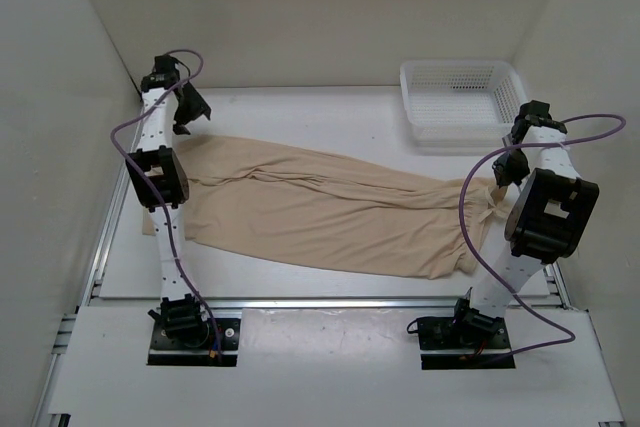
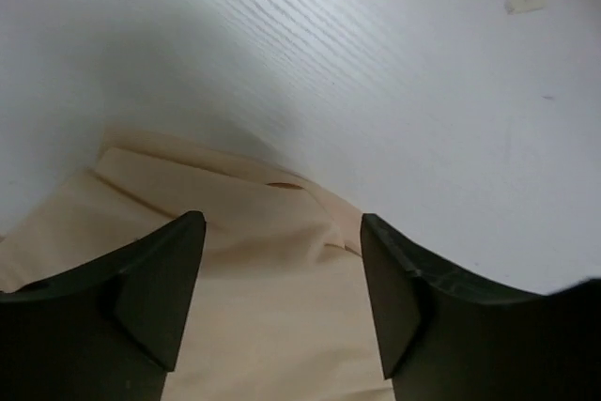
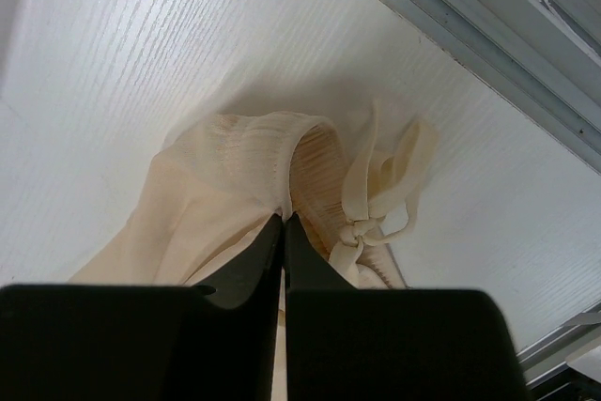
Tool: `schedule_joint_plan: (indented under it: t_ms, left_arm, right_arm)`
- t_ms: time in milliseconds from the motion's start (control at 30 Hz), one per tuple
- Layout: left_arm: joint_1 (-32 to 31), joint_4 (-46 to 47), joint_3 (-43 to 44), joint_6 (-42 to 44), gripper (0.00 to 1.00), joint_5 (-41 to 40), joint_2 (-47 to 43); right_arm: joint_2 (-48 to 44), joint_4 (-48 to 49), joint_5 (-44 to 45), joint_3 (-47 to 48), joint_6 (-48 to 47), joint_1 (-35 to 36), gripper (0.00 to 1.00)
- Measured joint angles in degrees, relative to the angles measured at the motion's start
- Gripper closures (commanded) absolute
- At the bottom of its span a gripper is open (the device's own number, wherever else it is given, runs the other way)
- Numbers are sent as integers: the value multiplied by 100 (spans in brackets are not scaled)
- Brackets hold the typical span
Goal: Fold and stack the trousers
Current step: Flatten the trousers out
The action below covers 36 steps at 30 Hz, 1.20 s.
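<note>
Trousers (image 1: 330,212) lay flat across middle of table (image 1: 300,117), white top showing above and below. Left gripper (image 2: 282,232) spread apart, holding nothing, over leg ends, upper left. Right gripper (image 3: 284,223) pinched tight on waist edge, right side, below basket (image 1: 460,97).

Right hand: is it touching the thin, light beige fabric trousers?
Touching. The right wrist view shows the shut right hand pinching the gathered waistband of the light beige trousers.

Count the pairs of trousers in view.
1. The trousers lie spread across the table, waistband end pinched in the right gripper. None shows in the basket at the far right. Nothing else seems hidden.
</note>
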Motion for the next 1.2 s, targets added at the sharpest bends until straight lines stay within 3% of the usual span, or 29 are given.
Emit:
schedule_joint_plan:
  t_ms: [100, 367, 400, 433, 467, 500, 667, 833, 1200]
  left_arm:
    - [-114, 70, 125, -63, 18, 11, 474]
    - [-297, 116, -162, -13, 32, -118, 623]
    - [-299, 101, -188, 28, 38, -144, 608]
    - [-299, 63, -195, 83, 68, -149, 603]
    - [-299, 15, -192, 149, 85, -140, 605]
    - [-299, -59, -177, 203, 90, -120, 614]
    - [-299, -317, -125, 457, 90, -96, 623]
    - [-267, -195, -704, 424, 90, -245, 66]
    - [74, 66, -61, 380, 90, -289, -1530]
  right_arm:
    - [0, 0, -2, 0, 0, 0, 100]
    - [15, 2, -22, -2, -2, 0, 100]
    - [28, 2, -26, 0, -2, 0, 100]
    - [42, 4, -42, 0, -2, 0, 100]
    - [52, 4, -61, 0, -2, 0, 100]
    - [57, 4, -76, 0, -2, 0, 100]
    - [57, 26, -109, 0, -2, 0, 100]
    - [39, 44, -66, 0, 0, 0, 100]
    - [-787, 39, 341, -20, 66, 2, 100]
